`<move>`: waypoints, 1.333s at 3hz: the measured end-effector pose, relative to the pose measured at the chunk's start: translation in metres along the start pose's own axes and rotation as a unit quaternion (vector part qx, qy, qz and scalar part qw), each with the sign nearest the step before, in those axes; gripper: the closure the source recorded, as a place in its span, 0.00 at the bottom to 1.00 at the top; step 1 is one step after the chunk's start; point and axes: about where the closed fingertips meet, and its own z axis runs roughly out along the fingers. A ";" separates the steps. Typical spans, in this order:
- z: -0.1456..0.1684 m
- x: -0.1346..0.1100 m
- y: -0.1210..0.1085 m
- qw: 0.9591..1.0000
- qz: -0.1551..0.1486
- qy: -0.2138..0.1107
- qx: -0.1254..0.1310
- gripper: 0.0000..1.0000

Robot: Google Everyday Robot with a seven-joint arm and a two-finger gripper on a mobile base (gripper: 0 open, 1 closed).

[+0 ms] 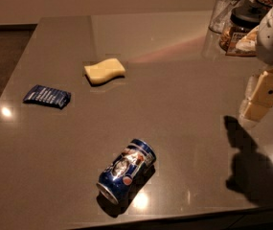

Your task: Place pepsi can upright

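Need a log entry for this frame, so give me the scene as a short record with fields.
surface: dark glossy table
pepsi can: lying on its side near the front edge, silver end toward the camera
gripper: at the right edge, above the table, apart from the can
other items: blue snack packet left; yellow sponge mid-table; jars back right
task state: can not yet upright

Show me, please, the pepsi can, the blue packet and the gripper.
pepsi can [126,175]: camera view, middle of the lying can's side.
blue packet [46,96]: camera view, centre of its flat face.
gripper [261,98]: camera view, at the right edge over the table [184,90], its cream end.
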 end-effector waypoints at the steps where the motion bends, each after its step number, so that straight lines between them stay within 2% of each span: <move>1: 0.000 0.000 0.000 1.000 0.000 0.000 0.000 0.00; 2: -0.002 -0.019 0.007 0.999 -0.026 -0.017 -0.008 0.00; 3: -0.004 -0.056 0.031 0.995 -0.094 -0.039 -0.012 0.00; 4: 0.002 -0.095 0.070 0.981 -0.186 -0.049 -0.018 0.00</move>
